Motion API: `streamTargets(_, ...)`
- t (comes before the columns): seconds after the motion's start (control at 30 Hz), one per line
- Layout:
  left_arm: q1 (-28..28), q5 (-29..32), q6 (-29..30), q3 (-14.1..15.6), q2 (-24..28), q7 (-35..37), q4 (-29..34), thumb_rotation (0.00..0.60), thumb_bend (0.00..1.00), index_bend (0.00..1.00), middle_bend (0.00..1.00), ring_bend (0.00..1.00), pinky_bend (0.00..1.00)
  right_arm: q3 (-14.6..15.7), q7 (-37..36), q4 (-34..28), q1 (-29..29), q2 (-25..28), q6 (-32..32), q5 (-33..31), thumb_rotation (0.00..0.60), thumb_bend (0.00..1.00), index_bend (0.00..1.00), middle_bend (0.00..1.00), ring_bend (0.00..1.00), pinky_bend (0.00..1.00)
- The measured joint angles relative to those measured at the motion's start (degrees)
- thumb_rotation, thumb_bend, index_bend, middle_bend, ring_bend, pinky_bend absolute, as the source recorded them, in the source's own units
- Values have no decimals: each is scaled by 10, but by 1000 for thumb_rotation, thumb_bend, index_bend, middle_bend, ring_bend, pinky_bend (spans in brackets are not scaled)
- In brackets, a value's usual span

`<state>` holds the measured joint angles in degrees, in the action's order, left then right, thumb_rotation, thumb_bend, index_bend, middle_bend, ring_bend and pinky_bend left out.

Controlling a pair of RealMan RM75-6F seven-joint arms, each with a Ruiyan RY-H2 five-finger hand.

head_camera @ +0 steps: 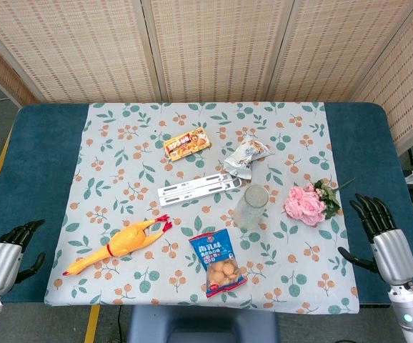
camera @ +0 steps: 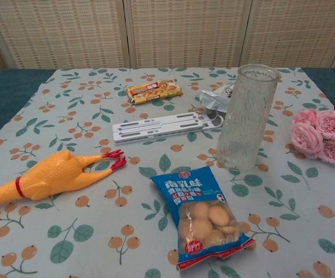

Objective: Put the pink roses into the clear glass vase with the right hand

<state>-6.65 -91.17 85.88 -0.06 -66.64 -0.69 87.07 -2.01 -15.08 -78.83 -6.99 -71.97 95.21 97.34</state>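
R hand (head_camera: 386,239) empty, fingers spread; roses (head_camera: 305,203) just ahead-left, vase (head_camera: 251,207) beyond. Risk: reach knocks vase, stems snag rim.

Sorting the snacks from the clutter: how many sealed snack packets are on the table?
3. The orange packet lies at the back, the crumpled silver packet right of it, behind the vase, and the blue biscuit bag at the front.

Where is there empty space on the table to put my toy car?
Bare cloth lies left of the orange snack packet and above the yellow rubber chicken, and along the front edge right of the blue biscuit bag. The middle is crowded, around the clear glass vase, white flat bracket and pink roses.
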Motion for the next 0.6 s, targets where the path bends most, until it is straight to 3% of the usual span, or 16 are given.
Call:
streamTargets(0.27, -1, -4, 0, 1, 0, 4, 0, 600, 373, 161, 229, 273, 454, -4, 15, -1, -2, 0, -9, -9, 600, 63, 0, 0, 0, 34)
streamTargets(0.37, -1, -1, -2, 1, 1, 6, -1, 600, 372, 161, 229, 273, 455, -12, 32, 2, -7, -3, -19, -22, 600, 62, 0, 65, 5, 163)
streamTargets(0.43, 0, 0, 0, 2, 3, 8, 2, 600, 371, 160, 229, 273, 456, -17, 51, 7, -13, -3, -33, -29, 600, 62, 0, 241, 97, 247)
streamTargets(0.5, 1, -1, 4, 0, 4, 9, 3, 600, 372, 160, 229, 273, 456, -19, 72, 9, -22, 1, -53, -34, 600, 62, 0, 333, 210, 349)
streamTargets(0.6, 3, -2, 10, -1, 3, 4, 4, 600, 372, 160, 229, 272, 455, -25, 119, 1, -40, 17, -99, -46, 600, 62, 0, 383, 299, 508)
